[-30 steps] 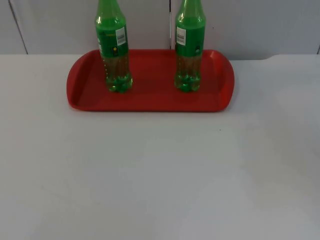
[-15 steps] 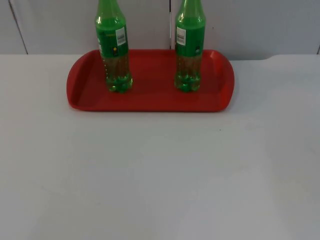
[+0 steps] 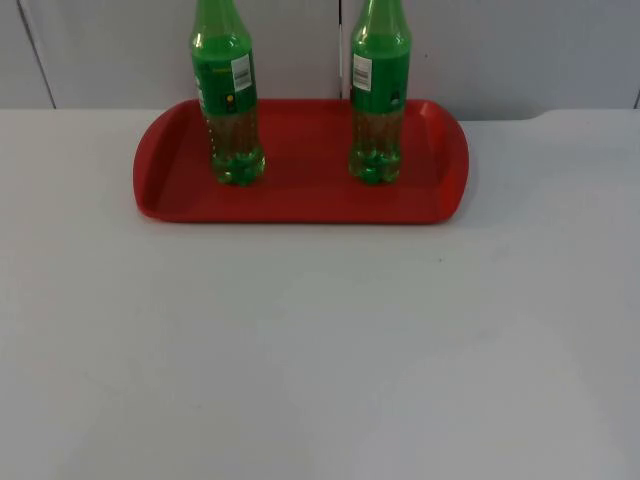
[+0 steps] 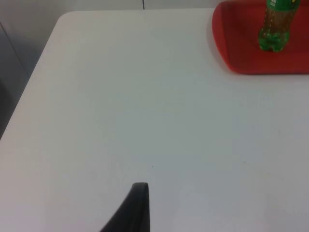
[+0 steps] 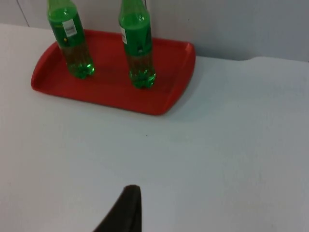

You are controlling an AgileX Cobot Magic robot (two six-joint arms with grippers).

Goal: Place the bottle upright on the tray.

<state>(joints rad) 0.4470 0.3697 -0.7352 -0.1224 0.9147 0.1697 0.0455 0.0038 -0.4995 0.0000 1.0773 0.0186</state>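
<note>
Caps of both bottles (image 3: 228,95) (image 3: 379,95) cut off by the top view's upper edge. Label print too small to read. In the left wrist view, tray (image 4: 241,60) cut by the edge, its bottle (image 4: 275,26) shown from the waist down. Of each gripper, one black fingertip (image 4: 133,210) (image 5: 124,210) in view, the rest out of frame.

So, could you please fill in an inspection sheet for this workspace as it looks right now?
Surface: white table, bare in front of the tray.
Job's things: red tray at the far edge; left bottle and right bottle both upright on it, apart.
Clutter: nothing seen.
Grippers: left gripper over the table's left part, away from the tray; right gripper facing the tray from a distance; left arm waits, right arm moves.
Cables: nothing seen.
Surroundings: grey partition wall behind the tray.
</note>
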